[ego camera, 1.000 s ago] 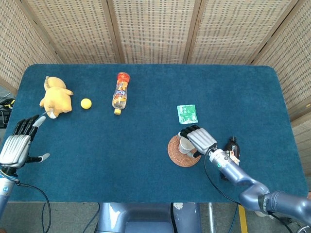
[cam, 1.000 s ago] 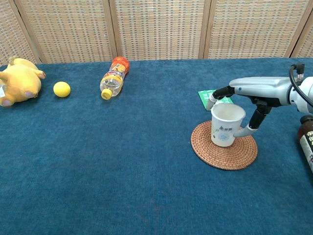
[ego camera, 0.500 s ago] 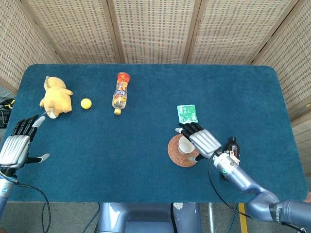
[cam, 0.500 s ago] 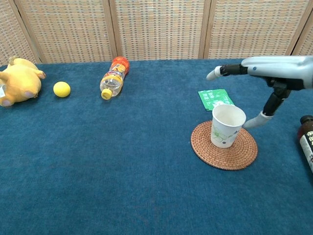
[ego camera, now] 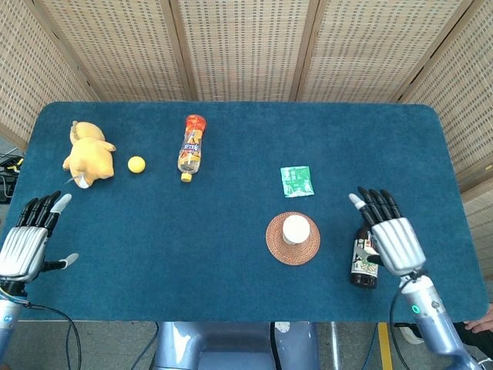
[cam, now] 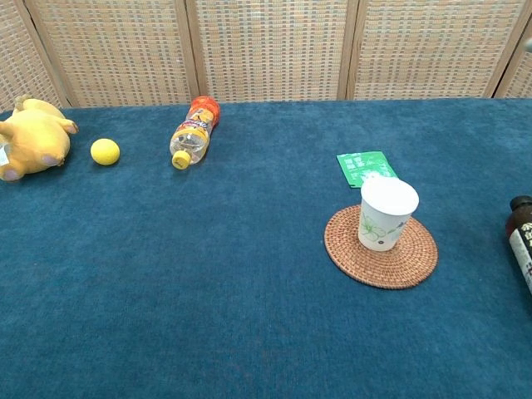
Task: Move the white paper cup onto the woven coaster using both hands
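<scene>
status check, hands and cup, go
Left hand and right hand open, holding nothing. White paper cup upright on woven coaster. Dark bottle under right hand.

Left hand (ego camera: 25, 245): your silver palm plate, black fingers, pale tips.
Right hand (ego camera: 394, 237): same, on a blue-grey forearm with black cable.
</scene>
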You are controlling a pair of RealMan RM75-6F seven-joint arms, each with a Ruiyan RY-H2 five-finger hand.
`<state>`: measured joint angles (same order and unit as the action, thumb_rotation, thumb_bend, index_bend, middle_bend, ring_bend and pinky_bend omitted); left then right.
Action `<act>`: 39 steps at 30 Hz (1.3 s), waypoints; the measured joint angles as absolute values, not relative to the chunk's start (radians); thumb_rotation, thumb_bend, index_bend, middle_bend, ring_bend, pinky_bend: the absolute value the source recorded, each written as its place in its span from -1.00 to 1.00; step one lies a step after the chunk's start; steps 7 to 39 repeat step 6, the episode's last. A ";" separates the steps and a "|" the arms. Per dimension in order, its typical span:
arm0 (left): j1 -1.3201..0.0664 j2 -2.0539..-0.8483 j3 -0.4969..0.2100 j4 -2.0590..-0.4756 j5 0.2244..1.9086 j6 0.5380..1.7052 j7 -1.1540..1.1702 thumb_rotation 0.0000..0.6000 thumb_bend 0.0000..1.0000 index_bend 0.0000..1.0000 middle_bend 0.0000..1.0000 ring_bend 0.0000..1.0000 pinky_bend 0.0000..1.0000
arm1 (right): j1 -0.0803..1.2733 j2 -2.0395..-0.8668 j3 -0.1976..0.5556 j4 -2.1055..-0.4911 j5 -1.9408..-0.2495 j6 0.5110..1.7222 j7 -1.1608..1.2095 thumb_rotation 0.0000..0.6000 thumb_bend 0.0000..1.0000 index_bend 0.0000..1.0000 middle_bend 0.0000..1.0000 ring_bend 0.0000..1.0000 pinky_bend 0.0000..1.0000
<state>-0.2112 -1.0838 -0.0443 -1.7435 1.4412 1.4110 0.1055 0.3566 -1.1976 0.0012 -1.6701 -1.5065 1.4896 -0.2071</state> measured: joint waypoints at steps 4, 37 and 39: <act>-0.188 -1.097 -0.033 -1.745 1.457 1.439 0.113 1.00 -1.00 -1.00 -1.00 -1.00 -1.00 | 0.282 -1.220 -0.021 -1.591 -1.529 1.565 -0.213 1.00 -1.00 -1.00 -1.00 -1.00 -1.00; -0.184 -1.099 -0.032 -1.745 1.462 1.444 0.120 1.00 -1.00 -1.00 -1.00 -1.00 -1.00 | 0.253 -1.227 -0.027 -1.560 -1.536 1.587 -0.209 1.00 -1.00 -1.00 -1.00 -1.00 -1.00; -0.184 -1.099 -0.032 -1.745 1.462 1.444 0.120 1.00 -1.00 -1.00 -1.00 -1.00 -1.00 | 0.253 -1.227 -0.027 -1.560 -1.536 1.587 -0.209 1.00 -1.00 -1.00 -1.00 -1.00 -1.00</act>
